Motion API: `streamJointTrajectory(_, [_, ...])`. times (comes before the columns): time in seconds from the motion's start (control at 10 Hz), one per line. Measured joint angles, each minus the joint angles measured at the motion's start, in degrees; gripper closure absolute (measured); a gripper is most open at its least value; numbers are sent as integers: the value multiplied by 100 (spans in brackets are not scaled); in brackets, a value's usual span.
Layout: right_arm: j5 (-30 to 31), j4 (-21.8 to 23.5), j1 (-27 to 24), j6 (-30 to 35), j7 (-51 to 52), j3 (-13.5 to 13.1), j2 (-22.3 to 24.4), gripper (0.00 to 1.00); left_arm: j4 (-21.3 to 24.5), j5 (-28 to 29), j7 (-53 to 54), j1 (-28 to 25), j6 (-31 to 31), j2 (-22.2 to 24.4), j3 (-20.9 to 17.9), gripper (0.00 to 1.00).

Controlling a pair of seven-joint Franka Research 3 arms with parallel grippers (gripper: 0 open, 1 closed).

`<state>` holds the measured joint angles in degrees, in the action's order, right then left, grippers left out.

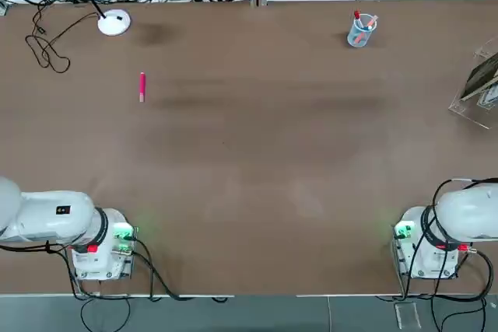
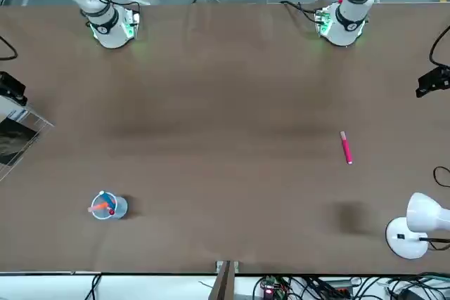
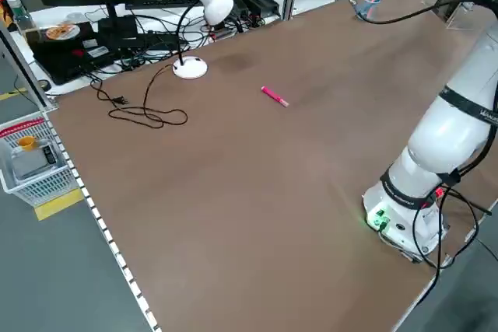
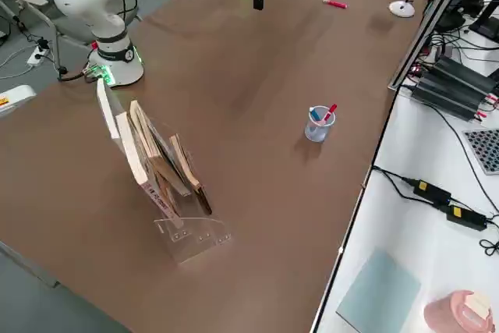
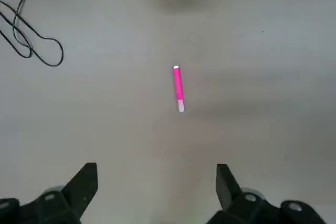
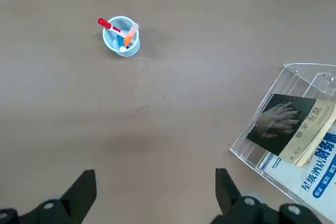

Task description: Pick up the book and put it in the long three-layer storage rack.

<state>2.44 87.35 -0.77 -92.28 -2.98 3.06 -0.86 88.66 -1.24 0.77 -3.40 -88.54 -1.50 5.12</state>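
Observation:
The book point(image 6: 286, 124), dark with a pale hand picture and a cream strip, stands slanted inside the clear acrylic storage rack point(image 6: 245, 149). The rack point(image 1: 471, 106) sits at the table's far right edge, with the book point(image 1: 482, 75) in it beside other booklets point(image 4: 156, 161). My right gripper point(image 6: 155, 178) hangs high over the table, open and holding nothing, well short of the rack. My left gripper point(image 5: 156, 174) is also open and empty, high above a pink pen point(image 5: 178, 88).
A clear cup of pens point(image 1: 361, 30) stands at the far right-centre. The pink pen point(image 1: 142, 87) lies at the far left. A white desk lamp point(image 1: 114, 22) and a looped black cable point(image 1: 47, 50) occupy the far left corner.

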Motion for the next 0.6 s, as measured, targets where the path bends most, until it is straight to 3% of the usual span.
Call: streamJointTrajectory(0.6, [-2, 2, 23, 0, 0, 0, 0, 0, 1, 0, 82, 0, 0, -6, 0, 1])
